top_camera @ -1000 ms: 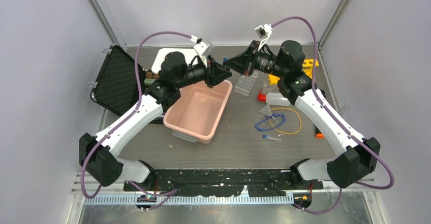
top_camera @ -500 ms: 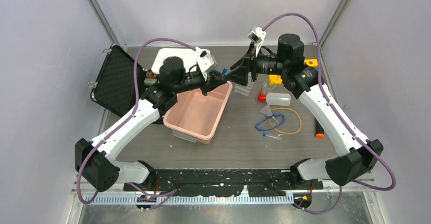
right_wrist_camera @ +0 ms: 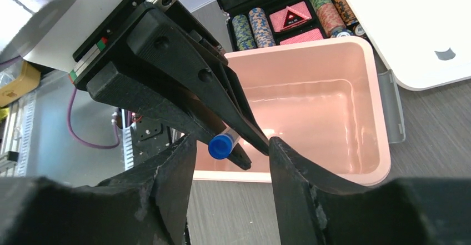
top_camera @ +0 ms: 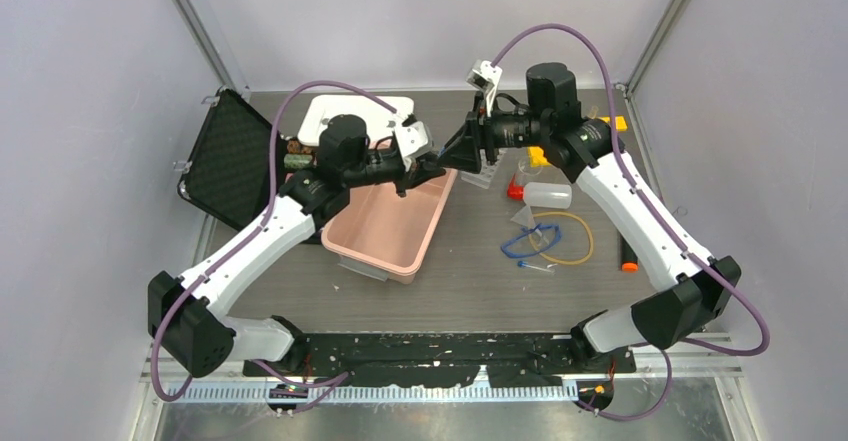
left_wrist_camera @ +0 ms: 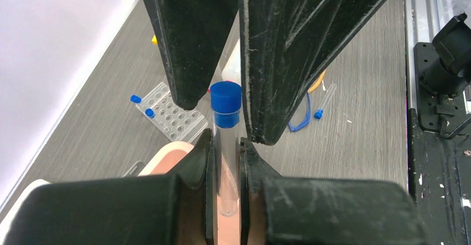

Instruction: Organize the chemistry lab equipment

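Note:
My left gripper point(left_wrist_camera: 225, 151) is shut on a clear blue-capped test tube point(left_wrist_camera: 225, 117) and holds it above the pink tub's far corner point(top_camera: 430, 166). My right gripper point(right_wrist_camera: 230, 150) is open, one finger on each side of the tube's blue cap point(right_wrist_camera: 221, 146), not touching it; in the top view it point(top_camera: 452, 157) meets the left one. The clear tube tray point(top_camera: 483, 173) holds two capped tubes point(left_wrist_camera: 143, 106). On the table to the right lie the white red-capped squeeze bottle point(top_camera: 545, 195), clear funnel point(top_camera: 524, 217), blue safety glasses point(top_camera: 522, 243), yellow tubing point(top_camera: 578, 239) and a loose tube point(top_camera: 535, 268). The yellow rack point(top_camera: 612, 123) is partly hidden.
The pink tub point(top_camera: 385, 226) stands open below both grippers, its white lid point(top_camera: 350, 111) behind it. A black case point(top_camera: 235, 156) with poker chips point(right_wrist_camera: 258, 25) lies open at the far left. A small orange object point(top_camera: 628, 261) lies at the right.
Both arms have come down slightly. My right gripper has opened, and its fingers now straddle the cap of the tube held by my left gripper.

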